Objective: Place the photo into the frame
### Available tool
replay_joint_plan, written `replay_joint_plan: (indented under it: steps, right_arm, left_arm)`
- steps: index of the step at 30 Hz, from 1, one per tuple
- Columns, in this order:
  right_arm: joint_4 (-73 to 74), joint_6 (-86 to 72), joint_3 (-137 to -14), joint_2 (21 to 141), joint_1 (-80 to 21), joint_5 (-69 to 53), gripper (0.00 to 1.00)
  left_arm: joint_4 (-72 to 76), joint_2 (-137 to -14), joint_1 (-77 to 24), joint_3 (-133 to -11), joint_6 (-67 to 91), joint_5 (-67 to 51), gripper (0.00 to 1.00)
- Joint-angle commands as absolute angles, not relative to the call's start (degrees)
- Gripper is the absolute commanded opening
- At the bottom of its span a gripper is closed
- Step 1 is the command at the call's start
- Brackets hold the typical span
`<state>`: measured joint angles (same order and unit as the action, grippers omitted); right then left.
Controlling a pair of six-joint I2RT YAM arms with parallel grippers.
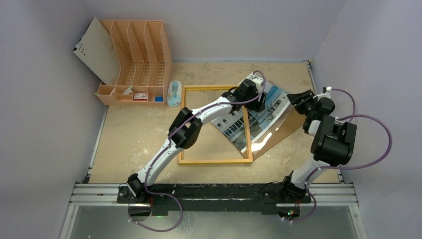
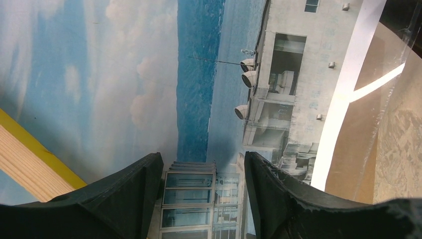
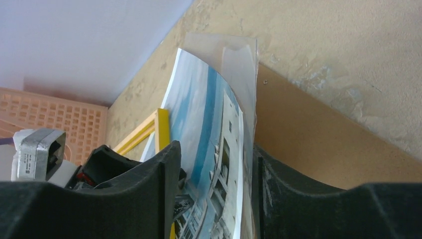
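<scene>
The photo (image 1: 266,112) lies face up and skewed across the right rim of the yellow frame (image 1: 186,124), which lies flat on the table. My left gripper (image 1: 252,97) hangs open just over the print's sky and building (image 2: 124,74), both fingers apart with nothing between them (image 2: 203,155); a corner of the frame (image 2: 30,159) shows at the left. My right gripper (image 1: 300,102) is at the photo's right edge. Its jaws (image 3: 215,147) stand open astride the lifted, curved edge of the photo (image 3: 209,114), without pinching it.
A clear pane (image 3: 239,55) and a brown backing board (image 3: 318,134) lie under the photo, jutting right of the frame. An orange slotted file rack (image 1: 139,59) with a white board (image 1: 97,50) leaning on it stands at the back left. Walls close in on three sides.
</scene>
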<state>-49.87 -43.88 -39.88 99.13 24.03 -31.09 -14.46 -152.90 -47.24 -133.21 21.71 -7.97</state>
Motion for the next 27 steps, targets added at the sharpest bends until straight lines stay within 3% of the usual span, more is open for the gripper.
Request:
replay_joint_plan:
  steps: [1,6,14,27]
  right_arm:
    - [-48.44,-40.88,-38.79,97.79,23.12,-33.45,0.50]
    - [-44.58,-36.32,-37.01,93.89,23.20,-33.34,0.37]
    - [-43.65,-33.33,-34.65,88.95,23.18,-34.47,0.37]
    - [-40.68,-31.25,-37.13,88.50,23.17,-35.22,0.00]
  left_arm:
    - [-26.54,-158.68,-46.80,-130.96,22.95,-7.94,0.65]
    - [-26.33,-158.36,-46.61,-131.00,24.06,-7.87,0.63]
    - [-25.91,-158.76,-45.67,-132.44,27.09,-8.89,0.61]
    - [-24.92,-158.27,-45.09,-132.36,28.16,-11.24,0.61]
